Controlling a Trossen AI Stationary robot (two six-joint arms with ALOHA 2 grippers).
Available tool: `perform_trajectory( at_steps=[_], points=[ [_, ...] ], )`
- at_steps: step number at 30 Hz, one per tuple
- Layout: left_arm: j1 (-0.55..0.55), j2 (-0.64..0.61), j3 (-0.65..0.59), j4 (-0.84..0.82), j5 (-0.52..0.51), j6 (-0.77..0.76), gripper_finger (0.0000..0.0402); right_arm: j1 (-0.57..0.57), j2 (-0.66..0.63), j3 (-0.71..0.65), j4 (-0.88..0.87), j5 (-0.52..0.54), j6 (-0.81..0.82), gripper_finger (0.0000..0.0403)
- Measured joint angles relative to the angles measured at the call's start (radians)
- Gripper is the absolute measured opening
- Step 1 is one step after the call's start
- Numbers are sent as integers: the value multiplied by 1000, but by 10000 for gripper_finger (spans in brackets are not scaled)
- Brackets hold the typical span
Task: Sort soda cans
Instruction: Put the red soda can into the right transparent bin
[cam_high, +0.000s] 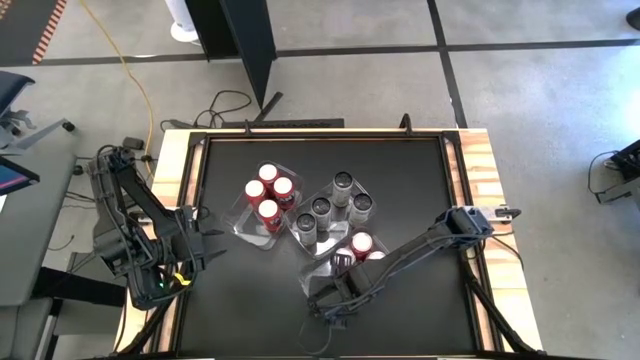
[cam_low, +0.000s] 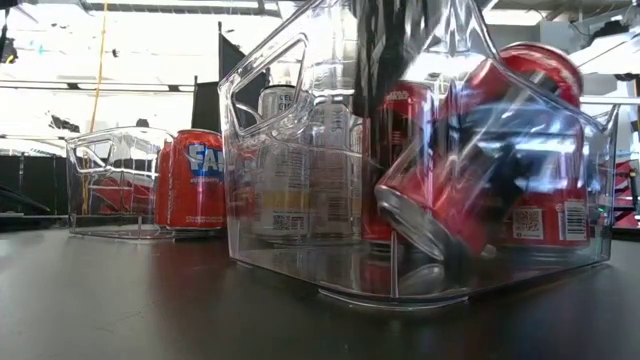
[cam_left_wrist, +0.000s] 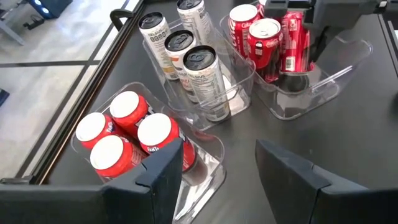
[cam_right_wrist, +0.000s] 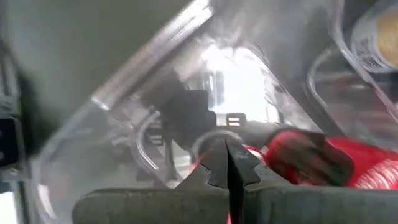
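Three clear trays stand mid-table. One holds red cans with white tops (cam_high: 268, 192) (cam_left_wrist: 127, 127), and the middle one holds silver-grey cans with dark tops (cam_high: 335, 205) (cam_left_wrist: 186, 53). The nearest tray (cam_left_wrist: 348, 68) (cam_low: 300, 60) holds upright red cans with silver tops (cam_high: 362, 243) (cam_left_wrist: 264, 34) and one tilted red can (cam_low: 480, 150) (cam_left_wrist: 293, 43). My right gripper (cam_right_wrist: 229, 163) (cam_high: 340, 263) reaches down into this tray, shut, at the tilted can. My left gripper (cam_left_wrist: 219, 148) (cam_high: 205, 235) hovers open at the table's left, holding nothing. My right gripper comes steeply from above into the nearest tray. Its shut fingertips (cam_right_wrist: 214, 167) lie at the silver rim (cam_right_wrist: 202, 144) of the tilted red can. Whether they pinch that rim or only press against it, I cannot tell. The can leans aslant inside the tray, its lower end on the tray floor.
The table top (cam_high: 420, 170) is black with a wooden border (cam_high: 480, 160). Bare black surface lies along the far edge, at the right and near the front. Cables trail on the floor beyond the far edge (cam_high: 225, 105).
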Motion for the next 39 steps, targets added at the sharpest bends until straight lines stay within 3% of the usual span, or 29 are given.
perform_trajectory(
  at_steps=[22,39],
  points=[
    [0,0,0,0,3,-1,194,-6,-2,1,12,8,-7,5],
    [0,0,0,0,3,0,194,-4,-3,2,47,109,-82,5]
  ],
)
